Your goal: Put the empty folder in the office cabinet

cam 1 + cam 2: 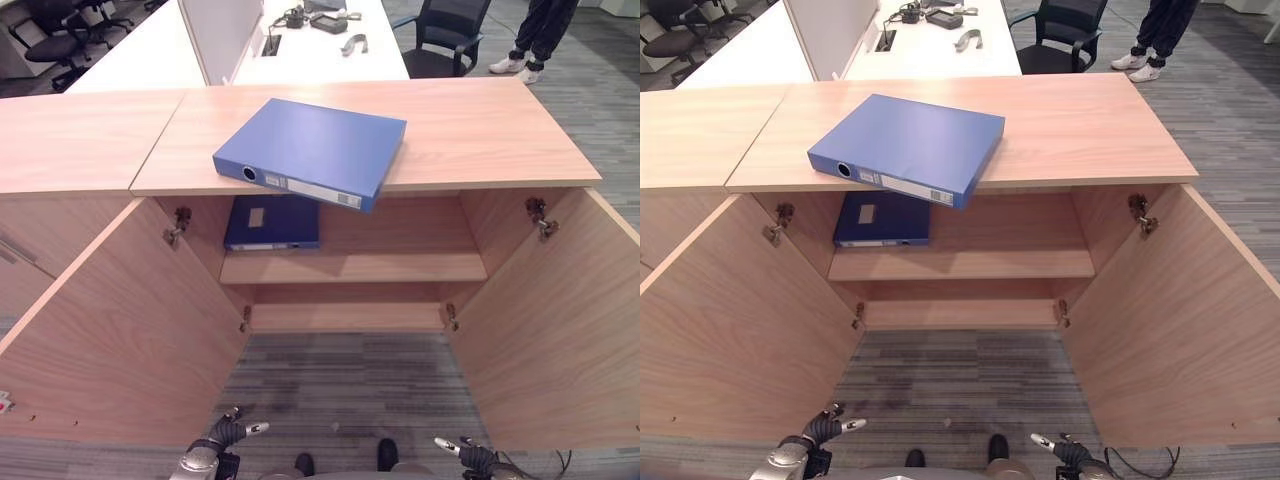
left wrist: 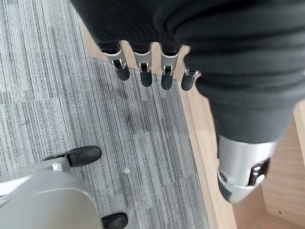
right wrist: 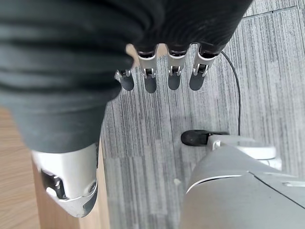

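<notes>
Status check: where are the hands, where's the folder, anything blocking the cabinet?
Left hand and right hand low, open, empty. Blue folder flat on cabinet top, corner overhanging. Doors open; another folder on upper shelf, room beside it.

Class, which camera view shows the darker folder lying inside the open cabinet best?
The left eye view: the dark blue folder lies on the cabinet's upper shelf, under the overhanging blue folder. The right eye view shows it equally well; both wrist views show carpet instead.

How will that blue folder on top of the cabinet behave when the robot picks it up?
The blue folder looks rigid, so it should lift flat. One corner overhangs the cabinet top, giving an easy edge, though a nudge might tip it off. Its smooth cover may be slippery.
</notes>
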Motion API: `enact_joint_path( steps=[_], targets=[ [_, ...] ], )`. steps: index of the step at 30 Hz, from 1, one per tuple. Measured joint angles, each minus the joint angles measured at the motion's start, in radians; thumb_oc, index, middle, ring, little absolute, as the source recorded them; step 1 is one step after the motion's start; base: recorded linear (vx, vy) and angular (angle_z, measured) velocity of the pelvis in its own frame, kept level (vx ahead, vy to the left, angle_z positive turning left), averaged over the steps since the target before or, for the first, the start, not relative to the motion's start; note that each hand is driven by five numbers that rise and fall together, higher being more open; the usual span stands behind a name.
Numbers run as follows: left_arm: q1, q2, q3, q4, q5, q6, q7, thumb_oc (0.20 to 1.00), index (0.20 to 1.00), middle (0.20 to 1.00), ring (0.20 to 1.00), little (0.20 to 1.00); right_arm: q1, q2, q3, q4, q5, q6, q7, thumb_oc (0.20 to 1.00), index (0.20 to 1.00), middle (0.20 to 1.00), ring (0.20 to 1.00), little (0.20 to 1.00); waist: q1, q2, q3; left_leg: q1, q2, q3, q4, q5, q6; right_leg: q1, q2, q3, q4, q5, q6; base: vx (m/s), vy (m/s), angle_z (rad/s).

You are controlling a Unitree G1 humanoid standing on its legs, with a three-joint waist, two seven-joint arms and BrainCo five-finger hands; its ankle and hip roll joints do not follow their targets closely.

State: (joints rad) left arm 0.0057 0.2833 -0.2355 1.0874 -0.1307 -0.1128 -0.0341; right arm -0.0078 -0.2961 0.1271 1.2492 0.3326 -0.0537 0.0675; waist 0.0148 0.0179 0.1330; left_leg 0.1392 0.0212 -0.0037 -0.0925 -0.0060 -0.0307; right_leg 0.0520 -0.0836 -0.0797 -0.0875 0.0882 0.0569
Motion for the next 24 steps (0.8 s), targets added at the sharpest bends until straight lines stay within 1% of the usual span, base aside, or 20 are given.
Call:
enact_joint_path(
  steps=[3,5,6,7,8,9,10,11,12,13,14,15,16,18,20,22,24],
  targets=[
    [-0.002,0.001,0.000,-0.001,0.000,0.000,-0.003,1.000,1.000,1.000,1.000,1.000,-0.012,0.000,0.002,0.002,-0.001,0.000,0.000,1.000,1.000,1.000,1.000,1.000,0.007,-0.004,0.002,-0.013,0.001,0.026,-0.006,0.001,0.006,-0.045,0.001,0.013,0.041,0.003,0.009,-0.06,0.056,-0.21],
    [-0.010,0.004,0.001,-0.002,0.000,0.001,-0.004,1.000,1.000,1.000,1.000,1.000,-0.007,0.003,0.012,0.004,-0.001,0.000,0.001,1.000,1.000,1.000,1.000,1.000,0.005,-0.015,0.008,-0.011,-0.008,0.028,-0.006,0.002,0.011,-0.051,-0.002,0.014,0.056,0.005,0.013,-0.06,0.045,-0.12],
    [-0.018,0.005,0.000,-0.004,0.000,0.000,-0.004,1.000,1.000,1.000,1.000,1.000,-0.017,0.004,0.020,0.007,-0.001,0.002,0.001,1.000,1.000,1.000,1.000,1.000,0.003,-0.019,0.019,-0.010,-0.001,0.033,-0.007,0.006,0.020,-0.073,-0.002,0.009,0.097,-0.001,0.027,-0.03,0.008,-0.09],
    [-0.020,0.012,0.001,-0.007,0.000,0.000,-0.004,1.000,1.000,1.000,1.000,1.000,-0.016,0.008,0.021,0.007,-0.001,0.001,0.002,1.000,1.000,1.000,1.000,1.000,0.004,-0.028,0.021,-0.010,-0.002,0.040,-0.007,0.009,0.024,-0.075,-0.009,0.007,0.098,-0.017,0.048,-0.02,-0.002,-0.14],
    [-0.018,0.015,0.001,-0.008,0.000,0.001,-0.004,1.000,1.000,1.000,1.000,1.000,-0.015,0.013,0.021,0.007,-0.001,0.002,0.002,1.000,1.000,1.000,1.000,1.000,0.006,-0.024,0.026,-0.010,0.004,0.047,-0.007,0.012,0.028,-0.073,-0.013,-0.004,0.100,-0.029,0.052,0.04,-0.028,-0.14],
    [-0.014,0.015,0.002,-0.008,0.000,0.001,-0.004,1.000,1.000,1.000,1.000,1.000,-0.009,0.015,0.021,0.007,-0.001,0.002,0.004,1.000,1.000,1.000,1.000,1.000,0.008,-0.022,0.026,-0.008,0.014,0.050,-0.007,0.011,0.029,-0.072,-0.021,-0.036,0.119,-0.036,0.049,0.04,-0.022,-0.08],
    [-0.011,0.013,0.001,-0.008,0.000,0.001,-0.004,1.000,1.000,1.000,1.000,1.000,-0.003,0.017,0.021,0.008,-0.001,0.003,0.006,1.000,1.000,1.000,1.000,1.000,0.009,-0.016,0.023,-0.006,0.023,0.047,-0.007,0.010,0.028,-0.069,-0.036,-0.047,0.158,-0.039,0.046,0.06,-0.030,-0.03],
    [-0.008,0.011,0.001,-0.008,0.000,0.000,-0.004,1.000,1.000,1.000,1.000,1.000,0.001,0.017,0.021,0.008,-0.001,0.004,0.008,1.000,1.000,1.000,1.000,1.000,0.014,-0.014,0.018,-0.006,0.029,0.046,-0.007,0.007,0.023,-0.067,-0.052,-0.046,0.186,-0.052,0.054,0.07,-0.064,-0.06],
    [-0.003,0.021,0.001,-0.008,0.000,0.001,-0.005,1.000,1.000,1.000,1.000,1.000,0.002,0.024,0.022,0.007,-0.001,0.005,0.009,1.000,1.000,1.000,1.000,1.000,0.023,-0.033,0.006,-0.005,0.025,0.048,-0.007,0.007,0.014,-0.049,-0.081,-0.040,0.165,-0.065,0.070,0.10,-0.086,-0.04],
    [0.001,0.028,0.001,-0.004,0.000,0.002,-0.005,1.000,1.000,1.000,1.000,1.000,0.003,0.027,0.022,0.007,-0.002,0.006,0.009,1.000,1.000,1.000,1.000,1.000,0.021,-0.047,-0.002,-0.005,0.027,0.044,-0.007,0.012,0.001,-0.025,-0.087,-0.034,0.111,-0.073,0.066,0.09,-0.095,0.00],
    [0.005,0.025,0.000,-0.002,0.000,0.002,-0.006,1.000,1.000,1.000,1.000,1.000,0.006,0.025,0.023,0.007,-0.002,0.008,0.008,1.000,1.000,1.000,1.000,1.000,0.021,-0.037,-0.008,-0.003,0.035,0.040,-0.007,0.017,-0.008,0.004,-0.071,-0.040,0.071,-0.043,0.059,0.06,-0.072,0.02],
    [0.009,0.021,-0.001,-0.002,0.000,0.002,-0.007,1.000,1.000,1.000,1.000,1.000,0.010,0.018,0.026,0.007,-0.002,0.011,0.008,1.000,1.000,1.000,1.000,1.000,0.021,-0.025,-0.012,-0.001,0.048,0.041,-0.007,0.020,-0.020,0.018,-0.058,-0.040,0.040,-0.031,0.051,0.04,-0.051,0.01],
    [0.013,0.014,0.000,-0.002,0.000,0.002,-0.007,1.000,1.000,1.000,1.000,1.000,0.014,0.012,0.028,0.006,-0.002,0.012,0.009,1.000,1.000,1.000,1.000,1.000,0.020,-0.013,-0.020,-0.001,0.055,0.040,-0.006,0.020,-0.022,0.036,-0.047,-0.041,0.007,-0.017,0.047,0.03,-0.050,-0.03],
    [0.017,0.000,0.001,-0.003,0.000,0.002,-0.006,1.000,1.000,1.000,1.000,1.000,0.019,0.004,0.029,0.005,-0.002,0.013,0.009,1.000,1.000,1.000,1.000,1.000,0.022,-0.002,-0.026,0.001,0.061,0.042,-0.006,0.018,-0.027,0.041,-0.037,-0.039,-0.001,-0.013,0.043,0.02,-0.063,-0.02],
    [0.019,-0.016,0.000,-0.009,0.000,0.002,-0.008,1.000,1.000,1.000,1.000,1.000,0.020,-0.005,0.029,0.002,-0.009,0.013,0.009,1.000,1.000,1.000,1.000,1.000,0.020,0.016,-0.038,0.003,0.071,0.041,0.002,0.018,-0.035,0.044,-0.027,-0.041,-0.004,-0.014,0.041,0.01,-0.057,-0.01],
    [0.014,-0.022,0.000,-0.014,0.000,0.001,-0.012,1.000,1.000,1.000,1.000,1.000,0.021,-0.011,0.028,0.001,-0.010,0.013,0.010,1.000,1.000,1.000,1.000,1.000,0.018,0.023,-0.043,0.006,0.074,0.040,0.002,0.019,-0.037,0.048,-0.025,-0.042,-0.007,-0.015,0.041,0.03,-0.067,0.02],
    [0.015,-0.026,-0.006,-0.020,0.000,0.001,-0.014,1.000,1.000,1.000,1.000,1.000,0.028,-0.015,0.028,0.002,-0.011,0.013,0.010,1.000,1.000,1.000,1.000,1.000,0.019,0.020,-0.046,0.007,0.070,0.040,-0.007,0.019,-0.039,0.050,-0.028,-0.042,-0.007,-0.016,0.043,0.02,-0.059,0.01]
  ],
)
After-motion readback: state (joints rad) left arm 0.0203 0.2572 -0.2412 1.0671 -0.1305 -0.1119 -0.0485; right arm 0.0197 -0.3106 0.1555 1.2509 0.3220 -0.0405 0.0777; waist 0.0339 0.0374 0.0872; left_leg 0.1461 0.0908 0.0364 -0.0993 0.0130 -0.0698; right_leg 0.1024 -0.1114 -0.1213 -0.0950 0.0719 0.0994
